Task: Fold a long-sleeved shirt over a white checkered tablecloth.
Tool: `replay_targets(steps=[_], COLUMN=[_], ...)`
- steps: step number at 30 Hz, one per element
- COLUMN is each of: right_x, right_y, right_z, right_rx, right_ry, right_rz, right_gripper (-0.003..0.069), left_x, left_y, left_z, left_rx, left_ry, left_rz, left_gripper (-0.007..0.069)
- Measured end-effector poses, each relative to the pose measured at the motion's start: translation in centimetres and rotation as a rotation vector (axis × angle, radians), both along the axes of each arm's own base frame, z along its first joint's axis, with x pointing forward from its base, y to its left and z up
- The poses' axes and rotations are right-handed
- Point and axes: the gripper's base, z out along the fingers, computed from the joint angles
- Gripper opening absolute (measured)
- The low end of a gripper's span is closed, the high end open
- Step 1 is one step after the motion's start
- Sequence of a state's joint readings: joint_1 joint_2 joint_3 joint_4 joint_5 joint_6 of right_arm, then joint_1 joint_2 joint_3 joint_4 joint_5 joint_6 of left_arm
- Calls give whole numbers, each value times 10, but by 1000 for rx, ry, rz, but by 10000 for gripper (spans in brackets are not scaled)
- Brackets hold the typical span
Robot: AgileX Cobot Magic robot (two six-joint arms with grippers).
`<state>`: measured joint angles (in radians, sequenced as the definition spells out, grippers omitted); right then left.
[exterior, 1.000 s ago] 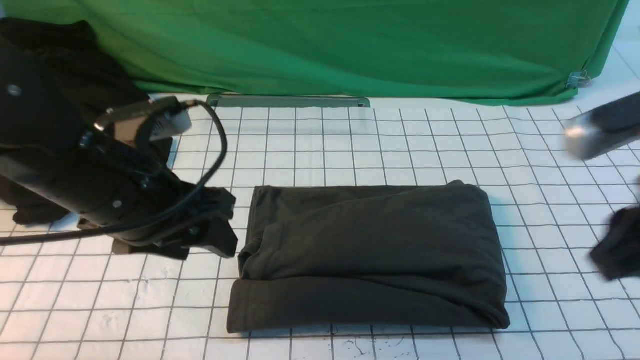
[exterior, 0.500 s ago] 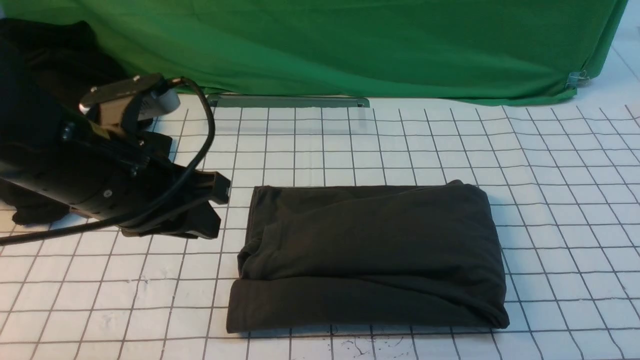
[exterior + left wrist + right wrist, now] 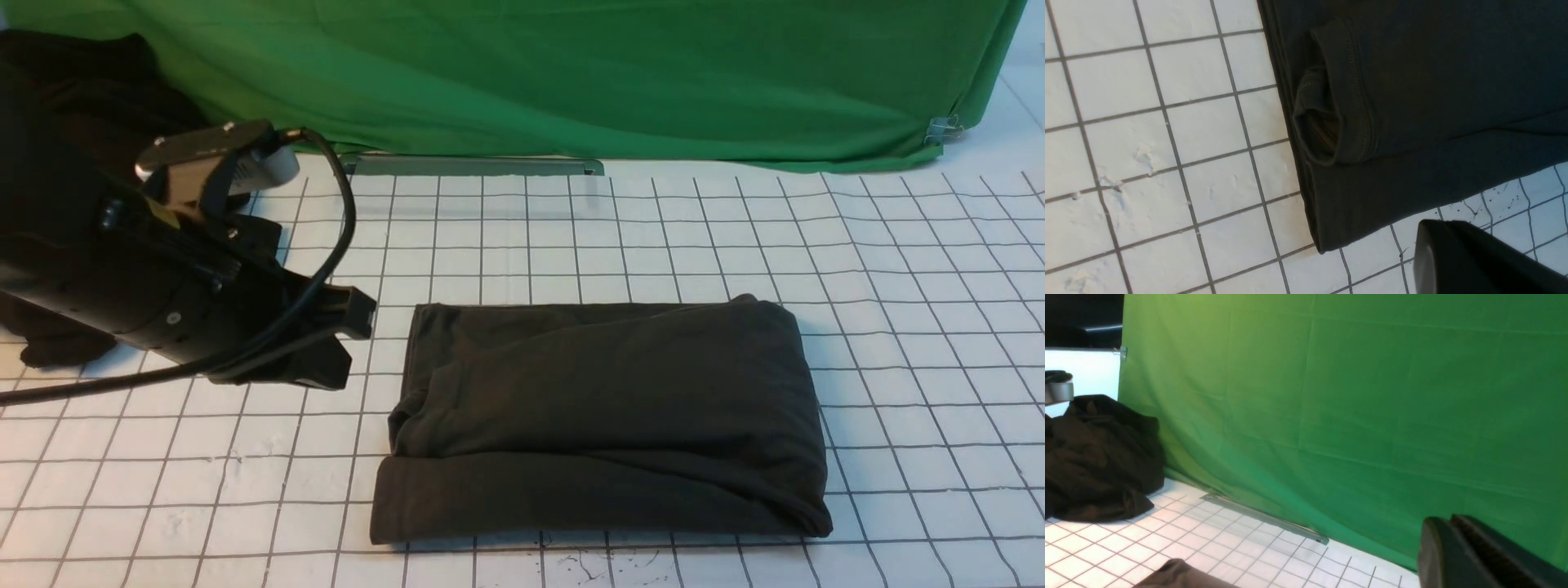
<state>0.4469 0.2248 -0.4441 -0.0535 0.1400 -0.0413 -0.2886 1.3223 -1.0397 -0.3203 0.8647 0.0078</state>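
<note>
Shirt looks folded on checkered cloth; pull L fingers back clear w/o snagging hem, both closed, empty.

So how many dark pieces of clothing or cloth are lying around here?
2. The folded long-sleeved shirt lies in the middle of the white checkered tablecloth. A blacker heap of cloth sits at the far left by the green cloth; the left arm may hide part of it.

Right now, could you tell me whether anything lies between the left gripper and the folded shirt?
Nothing visible does. The left gripper hangs just off the shirt on its left side, fingers shut, with only bare tablecloth between them. The black cloth heap lies behind the arm, out of the way.
</note>
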Motion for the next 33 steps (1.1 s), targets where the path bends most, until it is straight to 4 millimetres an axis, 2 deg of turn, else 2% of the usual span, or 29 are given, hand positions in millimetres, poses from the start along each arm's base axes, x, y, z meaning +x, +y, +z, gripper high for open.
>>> replay_targets(steps=[8,12,16,21,22,27,30,33], right_x=[0,2,5,7,7,7,6,5], right_y=[0,1,3,-1,-2,-13,-17,-19], right_z=[0,-7,-26,-80,-81,-128,-143,-145], right_rx=[0,-6,-24,-49,-47,-62,-77,-80], right_ry=[0,15,60,154,153,237,294,310], right_rz=[0,1,1,-70,-82,-248,-313,-347], right_gripper=[28,36,41,54,55,73,81,87], left_x=[1,2,2,2,2,2,1,-3], left_y=[0,0,0,0,0,0,0,1], left_z=[0,1,1,1,1,1,2,6], left_rx=[6,5,4,4,4,4,5,4], left_ry=[-14,-30,-33,-33,-33,-33,-31,-36], left_rz=[-13,-12,-12,-12,-12,-12,-13,-19], left_gripper=[6,6,6,6,6,6,6,6])
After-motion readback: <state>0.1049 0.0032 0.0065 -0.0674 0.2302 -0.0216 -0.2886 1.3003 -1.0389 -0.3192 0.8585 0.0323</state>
